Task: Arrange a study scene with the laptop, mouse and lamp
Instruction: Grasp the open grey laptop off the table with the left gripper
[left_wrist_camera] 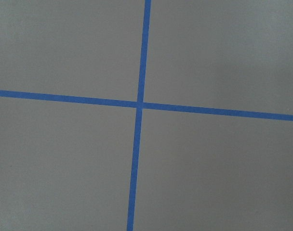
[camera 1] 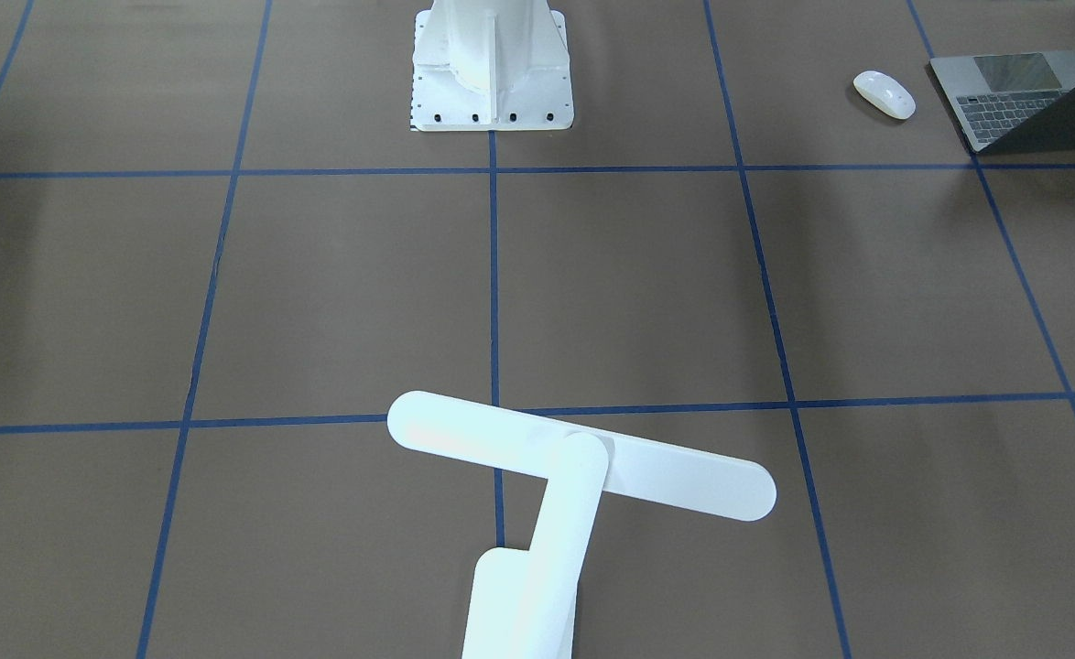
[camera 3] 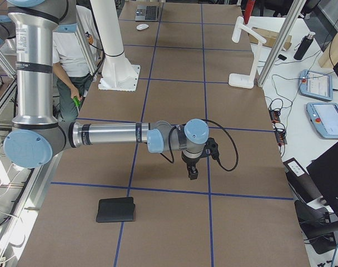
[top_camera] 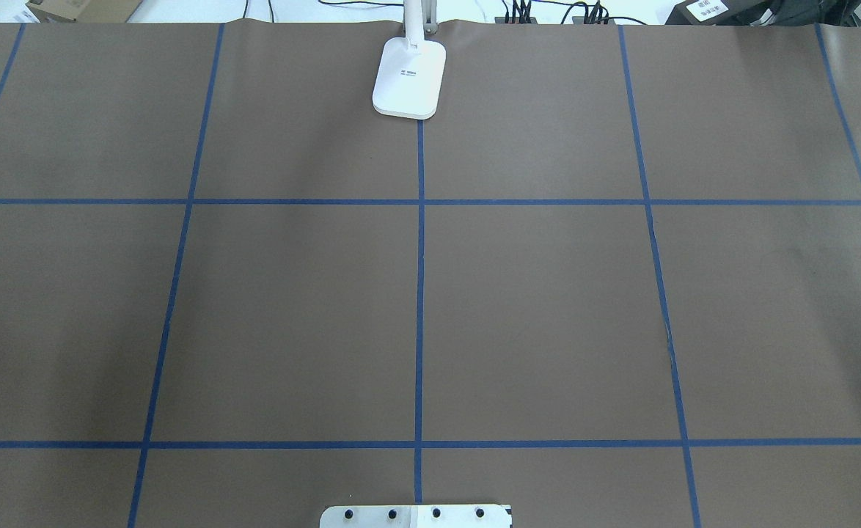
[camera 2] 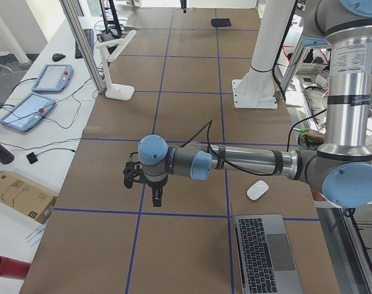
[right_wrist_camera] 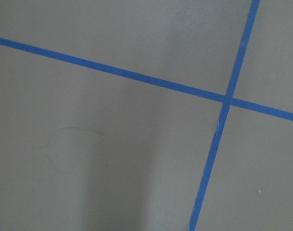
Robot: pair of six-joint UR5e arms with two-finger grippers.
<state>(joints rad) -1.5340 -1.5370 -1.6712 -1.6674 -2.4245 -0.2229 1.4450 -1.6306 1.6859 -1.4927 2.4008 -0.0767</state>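
Brown paper with a blue tape grid covers the counter (top_camera: 548, 308). In the front-facing view the laptop (camera 1: 1023, 96) sits open in the upper right corner, with the mouse (camera 1: 884, 93) just left of it, not touching; the lamp (camera 1: 583, 458) stands at bottom centre.

The left tool (camera 2: 156, 197) hangs over bare counter mid-frame in the left side view, laptop and mouse well apart at lower right; the right tool (camera 3: 192, 173) hangs mid-frame in the right side view, the lamp well apart at upper right. Whether either tool is open or closed cannot be told.

The laptop looks stiff, heavy and slippery, its hinge fragile, and is best taken by the base edge; the mouse looks light and smooth, to be gripped across its narrow sides; the lamp seems top-heavy, best held low on its arm.
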